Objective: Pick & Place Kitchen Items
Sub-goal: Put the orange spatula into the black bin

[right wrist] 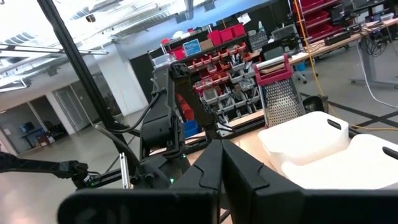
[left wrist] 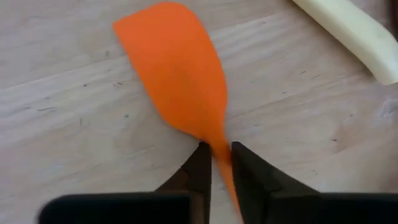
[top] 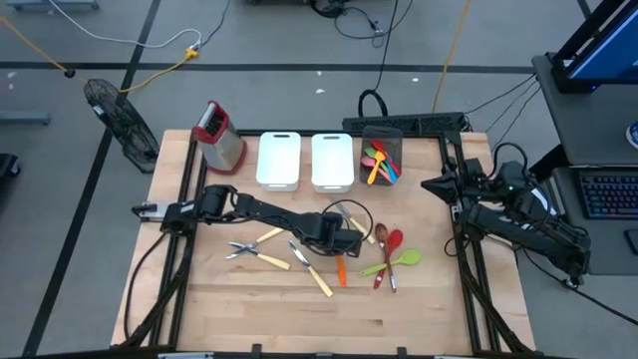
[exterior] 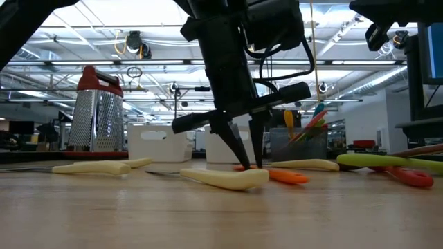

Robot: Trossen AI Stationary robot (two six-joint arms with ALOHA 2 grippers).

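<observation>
An orange spatula (left wrist: 174,68) lies flat on the wooden table (top: 249,309), among other kitchen items. It also shows in the high view as the orange spatula (top: 341,271) and in the low view as the orange spatula (exterior: 287,176). My left gripper (left wrist: 221,155) stands over it, pointing down and shut on its thin handle; in the low view, the left gripper (exterior: 248,162) reaches the table top. My right gripper (right wrist: 217,162) is shut on nothing, held up off the table at the right edge, where the right arm (top: 469,189) waits. My left gripper pinches the spatula's thin handle (left wrist: 219,148) between its two fingers, right where it meets the blade. The fingers come from above, pointing down, one on each side of the handle. The spatula lies flat on the table.
Cream-handled utensils (top: 274,261) (top: 321,282) lie just left of the spatula; a red spoon (top: 391,244) and a green spoon (top: 394,262) lie to its right. At the far edge stand two white bins (top: 278,160) (top: 331,160), a dark bin (top: 381,160) with utensils, and a grater (top: 219,135).
</observation>
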